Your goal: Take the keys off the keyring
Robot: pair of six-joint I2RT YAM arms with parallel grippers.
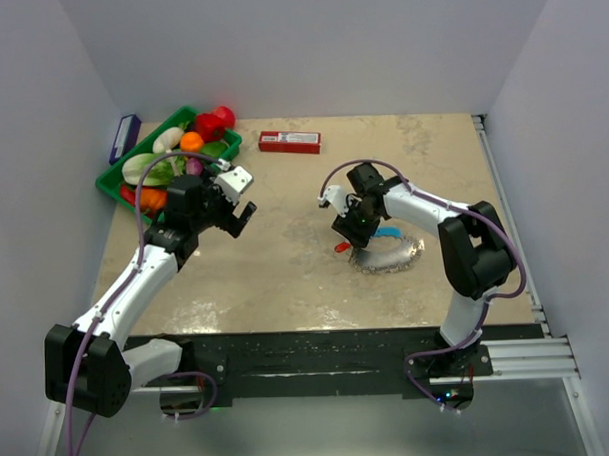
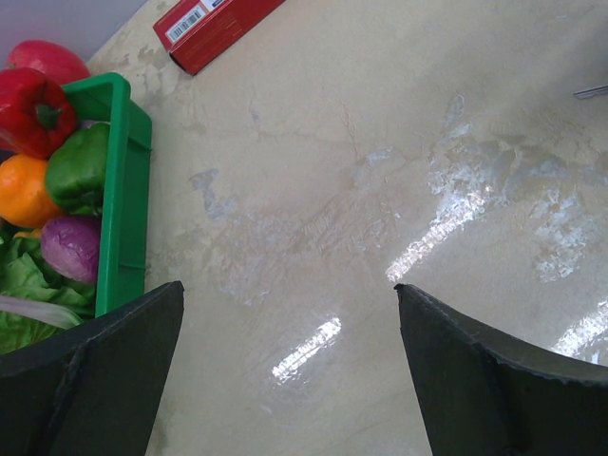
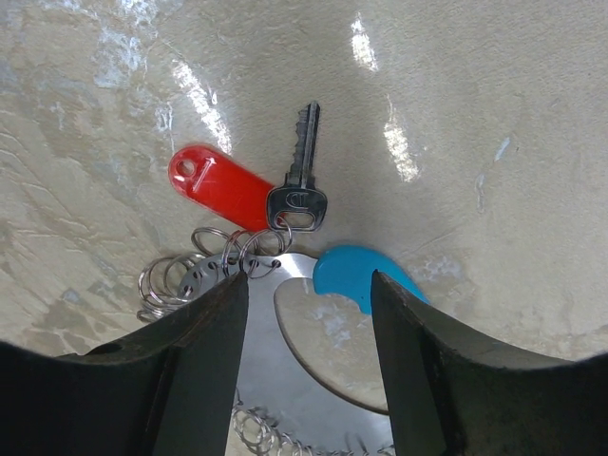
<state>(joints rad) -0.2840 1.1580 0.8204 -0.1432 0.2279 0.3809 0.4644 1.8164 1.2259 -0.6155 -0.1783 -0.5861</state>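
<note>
Silvery rings [image 1: 384, 263] fringe the keyring [image 1: 409, 250], lying flat on the table [image 1: 286, 274] at approx 3 o'clock of centre, w/ its blue section [image 1: 390, 231] at the loop's 12. We see the R gripper [image 1: 351, 238] low over the loop's 9 o'clock end, fingers [image 3: 204, 366] parted, straddling blue section & small rings, nothing pinched. In the wrist view a lone key [image 3: 302, 180] points to 12, red tag [image 3: 220, 186] at its 9. L gripper [image 1: 247, 198] hangs at 9 o'clock, fingers spread wide, holding nothing, green basket [image 1: 108, 183] at its 10.
</note>
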